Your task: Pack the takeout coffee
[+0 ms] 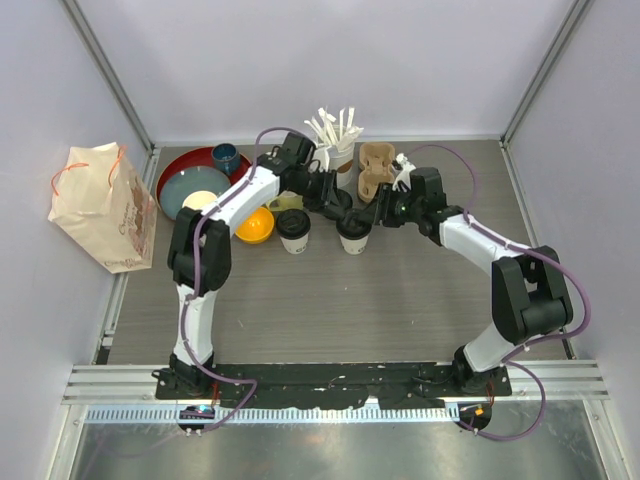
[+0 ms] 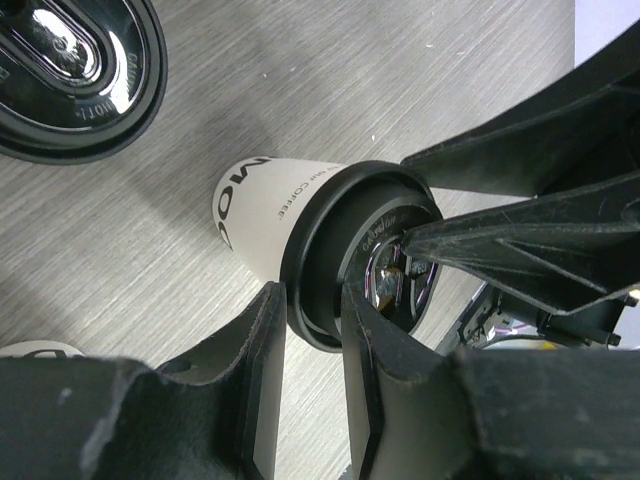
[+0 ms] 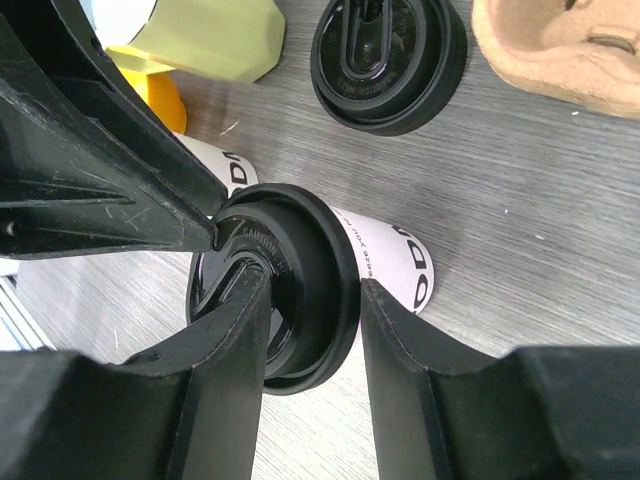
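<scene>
The left gripper [image 2: 312, 310] and right gripper [image 3: 313, 295] each pinch the lid [image 3: 300, 235] of one cup [image 3: 400, 262], jaws part open; a hard tug could pop it off and spill

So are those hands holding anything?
The left hand and right hand both pinch the black lid of one paper cup at its rim.

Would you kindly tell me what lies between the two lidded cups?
Nothing lies there. In the top view, the stretch of table between the left cup and the right cup is bare.
</scene>
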### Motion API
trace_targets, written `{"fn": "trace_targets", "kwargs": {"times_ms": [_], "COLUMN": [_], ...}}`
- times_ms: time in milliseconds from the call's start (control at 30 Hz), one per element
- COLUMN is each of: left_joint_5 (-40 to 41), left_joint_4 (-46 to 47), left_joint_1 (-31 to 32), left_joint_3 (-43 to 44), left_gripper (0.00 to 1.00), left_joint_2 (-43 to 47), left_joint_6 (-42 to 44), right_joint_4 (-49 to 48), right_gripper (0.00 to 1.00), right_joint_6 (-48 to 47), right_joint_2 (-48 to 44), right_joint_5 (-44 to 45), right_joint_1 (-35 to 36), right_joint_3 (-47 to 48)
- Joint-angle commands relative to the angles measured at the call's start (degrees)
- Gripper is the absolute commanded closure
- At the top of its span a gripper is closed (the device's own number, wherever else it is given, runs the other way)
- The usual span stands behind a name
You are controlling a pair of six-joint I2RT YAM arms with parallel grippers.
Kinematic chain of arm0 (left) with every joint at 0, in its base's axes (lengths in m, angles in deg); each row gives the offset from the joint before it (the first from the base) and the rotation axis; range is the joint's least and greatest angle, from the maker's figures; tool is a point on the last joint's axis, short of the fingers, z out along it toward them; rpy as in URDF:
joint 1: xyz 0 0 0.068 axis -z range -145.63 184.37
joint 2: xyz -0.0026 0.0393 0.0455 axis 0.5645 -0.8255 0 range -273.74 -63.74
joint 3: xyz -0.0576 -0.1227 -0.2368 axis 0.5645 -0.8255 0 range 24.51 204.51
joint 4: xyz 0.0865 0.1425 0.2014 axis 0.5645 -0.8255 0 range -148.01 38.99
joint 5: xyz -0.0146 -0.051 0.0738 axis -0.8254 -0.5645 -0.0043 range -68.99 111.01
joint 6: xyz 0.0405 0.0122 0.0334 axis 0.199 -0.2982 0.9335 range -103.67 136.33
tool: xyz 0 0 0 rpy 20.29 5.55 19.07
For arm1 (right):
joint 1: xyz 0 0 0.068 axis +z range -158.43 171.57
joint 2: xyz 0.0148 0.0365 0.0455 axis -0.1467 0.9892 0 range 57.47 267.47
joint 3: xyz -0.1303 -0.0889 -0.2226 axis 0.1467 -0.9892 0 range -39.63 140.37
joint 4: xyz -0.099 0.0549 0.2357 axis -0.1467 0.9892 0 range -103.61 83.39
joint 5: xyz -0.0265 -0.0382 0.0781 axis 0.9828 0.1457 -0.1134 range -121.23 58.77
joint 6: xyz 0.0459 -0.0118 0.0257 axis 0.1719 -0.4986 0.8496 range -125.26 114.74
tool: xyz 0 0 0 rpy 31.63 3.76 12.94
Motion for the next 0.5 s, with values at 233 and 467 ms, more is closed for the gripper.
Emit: {"fn": "trace_targets", "kwargs": {"times_ms": [233,467], "left_joint_5": [-3.9,-3.7], "left_joint_4": [-1.9,0.5], "left_joint_1": [0.2,-0.7], "left_joint_3": [-3.9,-5.1], "left_gripper": [0.66,0.65], "left_joint_2": [6.3,5.4], "left_joint_6": [-0.2,-2.0], "right_joint_4": [5.9,5.6], "right_gripper": [0.55,0.55], "right_joint_6": [-11.8,-13.5], "right_joint_2": [2.6,2.1], "right_joint_5": [-5.3,-7.8], "right_joint_1": [-2.9,-3.1], "right_joint_3": [2.0,1.4]}}
